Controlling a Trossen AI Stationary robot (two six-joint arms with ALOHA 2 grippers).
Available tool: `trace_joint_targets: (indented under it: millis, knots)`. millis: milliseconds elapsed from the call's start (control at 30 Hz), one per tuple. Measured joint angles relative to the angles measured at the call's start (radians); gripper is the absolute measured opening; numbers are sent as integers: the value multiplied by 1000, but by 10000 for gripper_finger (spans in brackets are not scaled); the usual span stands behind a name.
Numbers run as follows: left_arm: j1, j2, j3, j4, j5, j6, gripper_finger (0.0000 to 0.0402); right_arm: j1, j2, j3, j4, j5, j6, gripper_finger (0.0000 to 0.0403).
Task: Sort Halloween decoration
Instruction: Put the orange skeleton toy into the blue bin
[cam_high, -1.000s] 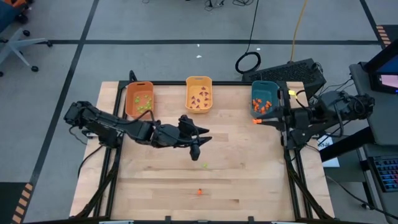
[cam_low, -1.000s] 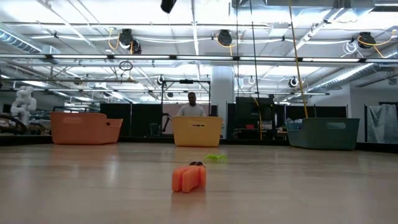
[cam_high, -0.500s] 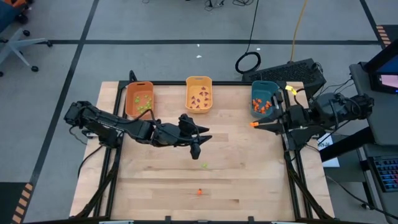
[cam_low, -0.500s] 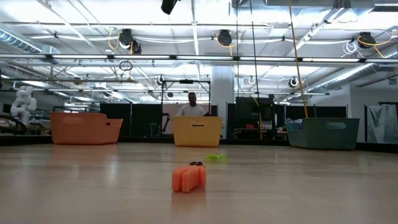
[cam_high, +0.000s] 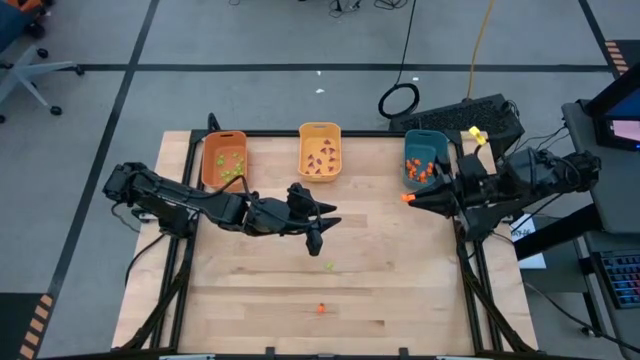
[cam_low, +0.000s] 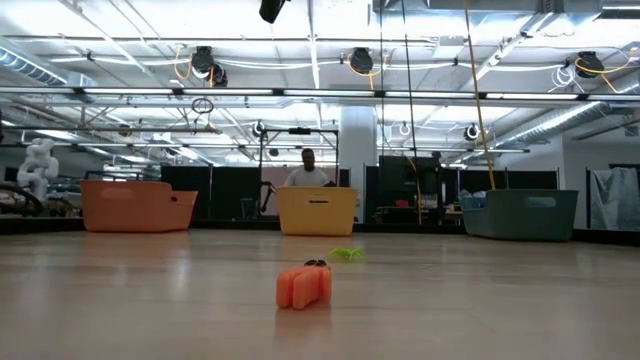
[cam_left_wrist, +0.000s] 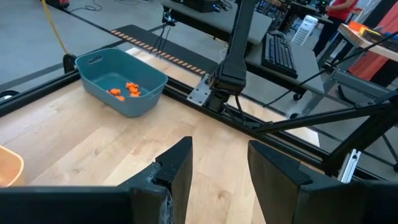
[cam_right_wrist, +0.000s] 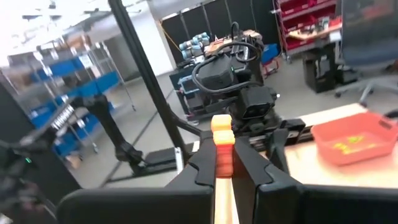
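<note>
My right gripper (cam_high: 410, 199) hangs over the table's right side, just near of the teal bin (cam_high: 424, 160), shut on one orange trinket (cam_right_wrist: 222, 144). The teal bin holds several orange trinkets (cam_left_wrist: 125, 90). Loose on the wood lie another orange trinket (cam_low: 303, 286) on its side and a light green one (cam_low: 346, 254); the high view shows them as the orange piece (cam_high: 321, 308) and the green piece (cam_high: 328, 265). My left gripper (cam_high: 322, 232) is open above the table's middle, with nothing between its fingers (cam_left_wrist: 177, 168). My right gripper pinches the orange trinket's lower part (cam_right_wrist: 223, 163) between its two fingertips. The trinket's top sticks out past them. The fingers lie level and point toward the table's left. The trinket is lifted clear of the wood.
At the far edge stand the orange bin (cam_high: 223, 160) with green pieces and the yellow bin (cam_high: 320, 150) with purple ones. A dark frame runs round the table. A person (cam_low: 308, 172) shows in the room behind the yellow bin. Bare wood lies across the near half.
My right gripper has rolled about the line it points along, staying shut on the orange trinket and staying beside the teal bin.
</note>
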Motion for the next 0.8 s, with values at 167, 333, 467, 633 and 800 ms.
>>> trace_joint_targets:
  millis: [167, 333, 467, 633, 800]
  knots:
    - [0, 0, 0, 0, 0, 0, 154, 0, 0, 0, 1, -1, 119, 6]
    - [0, 0, 0, 0, 0, -1, 154, 0, 0, 0, 10, -1, 178, 6]
    - [0, 0, 0, 0, 0, -1, 154, 0, 0, 0, 8, -1, 168, 6]
    - [0, 0, 0, 0, 0, -1, 154, 0, 0, 0, 7, -1, 101, 6]
    - [0, 0, 0, -1, 0, -1, 154, 0, 0, 0, 7, -1, -34, 6]
